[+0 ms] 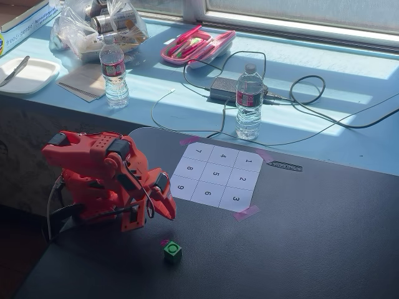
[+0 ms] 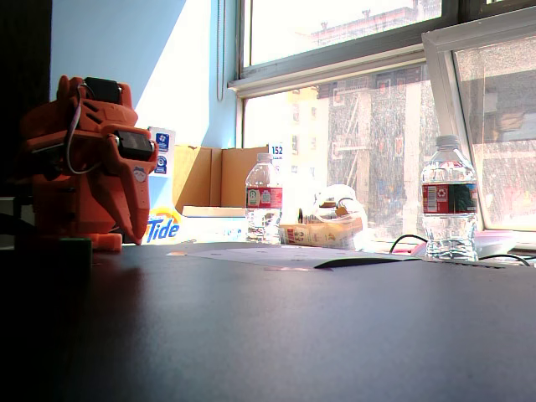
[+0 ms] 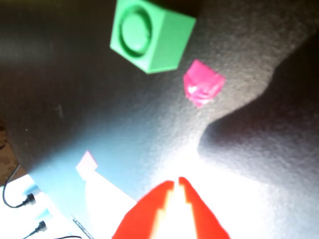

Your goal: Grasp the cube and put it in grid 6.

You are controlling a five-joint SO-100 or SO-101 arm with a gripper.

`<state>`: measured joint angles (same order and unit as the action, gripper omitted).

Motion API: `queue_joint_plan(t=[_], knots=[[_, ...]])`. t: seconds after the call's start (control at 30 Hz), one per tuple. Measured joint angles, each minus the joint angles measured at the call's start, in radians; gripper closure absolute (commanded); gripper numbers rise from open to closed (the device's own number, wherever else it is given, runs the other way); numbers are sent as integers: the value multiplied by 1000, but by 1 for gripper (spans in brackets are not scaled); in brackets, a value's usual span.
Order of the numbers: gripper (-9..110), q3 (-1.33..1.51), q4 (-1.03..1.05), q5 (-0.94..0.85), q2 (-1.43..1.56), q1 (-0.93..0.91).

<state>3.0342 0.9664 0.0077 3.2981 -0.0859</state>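
The small green cube with a dark ring on top sits on the dark table near its front edge, beside a tiny pink tape scrap. In the wrist view the cube lies at the top, well away from the fingertips. The orange arm is folded at the left, with my gripper pointing down, above and behind the cube. Its jaws are together and hold nothing in the wrist view. The cell marked 6 is the middle cell of the near row of the white paper grid, and nothing lies on it.
Two water bottles, a power brick with cables, a pink case and bags stand on the blue sill behind the table. Pink tape holds the grid's corner. The arm base stands left of the grid.
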Motion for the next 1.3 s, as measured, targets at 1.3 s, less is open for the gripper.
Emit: queue_joint_plan(t=[1.3], knots=[[101,0,0,0,0,12]])
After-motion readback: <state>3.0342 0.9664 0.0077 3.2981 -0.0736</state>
